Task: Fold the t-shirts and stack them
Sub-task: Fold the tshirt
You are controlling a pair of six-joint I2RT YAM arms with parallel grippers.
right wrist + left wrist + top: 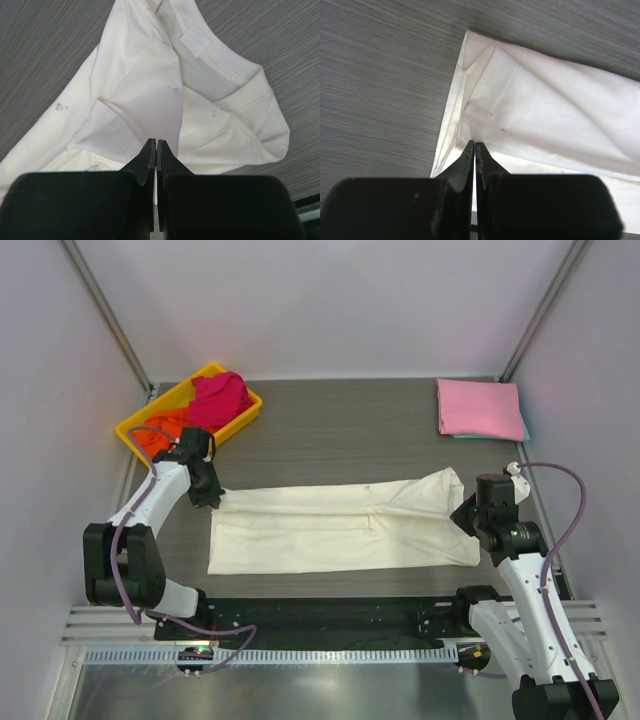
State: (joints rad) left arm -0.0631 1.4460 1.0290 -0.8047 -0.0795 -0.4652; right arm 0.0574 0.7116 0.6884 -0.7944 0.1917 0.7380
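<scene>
A cream-white t-shirt (340, 525) lies stretched out as a long band across the middle of the table, folded lengthwise. My left gripper (210, 497) is at its left upper corner. In the left wrist view this gripper (474, 144) is shut, and the shirt's hem (545, 115) runs into the tips. At the collar end my right gripper (466, 513) is shut too. In the right wrist view a flap of the shirt (150, 90) rises into its tips (153, 141). A folded pink t-shirt (478, 407) rests on a teal one (525, 432) at the back right.
A yellow tray (135, 430) stands at the back left corner, holding a crumpled magenta shirt (220, 400) and an orange one (160, 435). Grey walls close in the table on three sides. Both arm bases sit on the black rail at the near edge.
</scene>
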